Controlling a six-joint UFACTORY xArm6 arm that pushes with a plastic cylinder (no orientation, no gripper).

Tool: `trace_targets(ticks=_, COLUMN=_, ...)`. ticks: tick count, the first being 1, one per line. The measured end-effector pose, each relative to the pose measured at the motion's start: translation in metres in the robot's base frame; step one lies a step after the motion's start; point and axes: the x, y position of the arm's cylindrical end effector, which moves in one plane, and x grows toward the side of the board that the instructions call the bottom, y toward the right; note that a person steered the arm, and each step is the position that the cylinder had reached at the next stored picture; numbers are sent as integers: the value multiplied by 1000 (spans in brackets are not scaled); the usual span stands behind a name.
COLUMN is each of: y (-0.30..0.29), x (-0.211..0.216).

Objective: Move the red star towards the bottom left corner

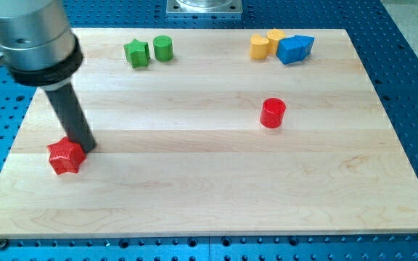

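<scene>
Task item: the red star (pixel 66 156) lies near the worktop's (pixel 209 196) left edge, in its lower half, still short of the bottom left corner.
My tip: my tip (pixel 87 148) sits just beside the star on its upper right side, touching or nearly touching it; contact cannot be confirmed.
End effector: a plain rod with no jaws, so there is nothing to spread, press together or pinch.
Step in hand: push the star down and left, toward the bottom left corner.
Technique: judged from this layout, the tip is on the correct side. Keep the line of push running through the middle of the star; an off-centre push is likely to spin it or let it slip past the rod.
Caution: the star is already close to the left edge, so bias the push downward and stop before it reaches the rim.
Other items: red cylinder (pixel 272 113) right of centre; green blocks (pixel 149 51) and a yellow and blue group (pixel 281 46) along the top edge, all well apart from the path.
Containers: none visible.
</scene>
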Motion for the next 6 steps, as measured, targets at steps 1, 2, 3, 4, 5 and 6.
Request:
trace_targets(ticks=1, y=-26, x=6)
trace_targets(ticks=2, y=-27, x=36)
trace_targets(ticks=3, y=-29, x=56)
trace_targets(ticks=4, y=-29, x=62)
trace_targets(ticks=5, y=-28, x=62)
trace_targets(ticks=6, y=21, x=67)
